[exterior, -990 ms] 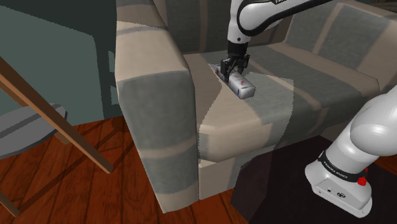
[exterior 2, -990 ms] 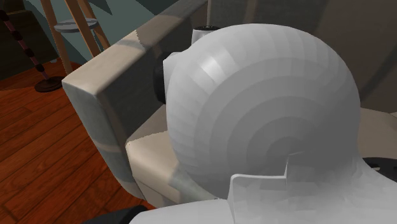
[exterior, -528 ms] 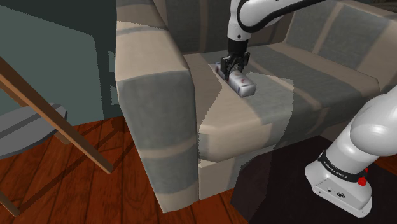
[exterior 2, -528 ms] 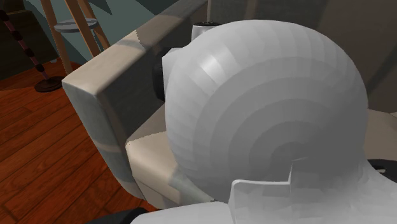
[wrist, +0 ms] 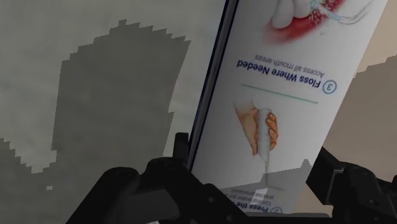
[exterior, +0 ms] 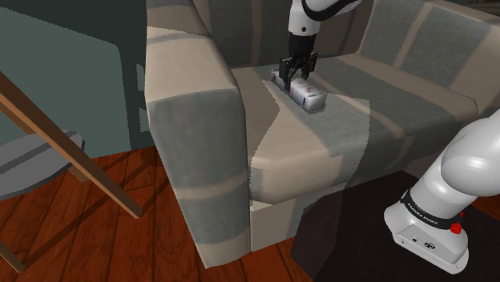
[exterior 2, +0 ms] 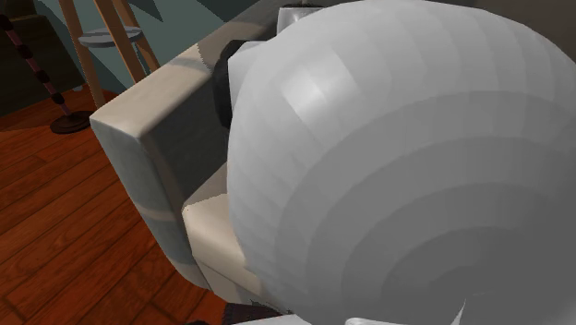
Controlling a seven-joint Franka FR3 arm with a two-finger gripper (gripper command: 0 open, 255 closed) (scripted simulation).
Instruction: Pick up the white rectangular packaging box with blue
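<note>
Status: grasp made, lift not confirmed.

- The gripper [exterior: 295,78] comes straight down over the sofa seat [exterior: 320,148] and is pinching the packaging box [exterior: 308,95] near one end. The rest of the box runs out from the fingers towards the seat's front edge.
- In the wrist view the two black fingers [wrist: 159,181] sit against opposite long sides of the box [wrist: 286,95], with no gap showing on either side. I judge it a firm clasp across the narrow width.
- Location: the box is on or just over the seat cushion, close to the inner face of the big armrest [exterior: 196,120] and near the backrest. Whether it has left the cushion I cannot tell — the free end looks very close to the fabric, maybe touching.
- Left to do, by my reading: raise the box well clear of the seat and hold it there. Gripped off-centre, the long free end may sag or swing during the lift.

Appearance of the box: long, flat, rectangular. The broad face is white with blue print reading "Floss Where Needed", a circled 3 and smaller grey text beside it. A thin green rule sits under the heading, then a drawing of a hand holding a slim tool. A pink-red illustration sits towards the far end, and one long side edge is dark blue. From the shoulder view it reads pale grey-white with a small pink mark.

The second exterior view gives the arm's white joint [exterior 2: 397,166] close up, with the armrest [exterior 2: 148,120] beside it.
</note>
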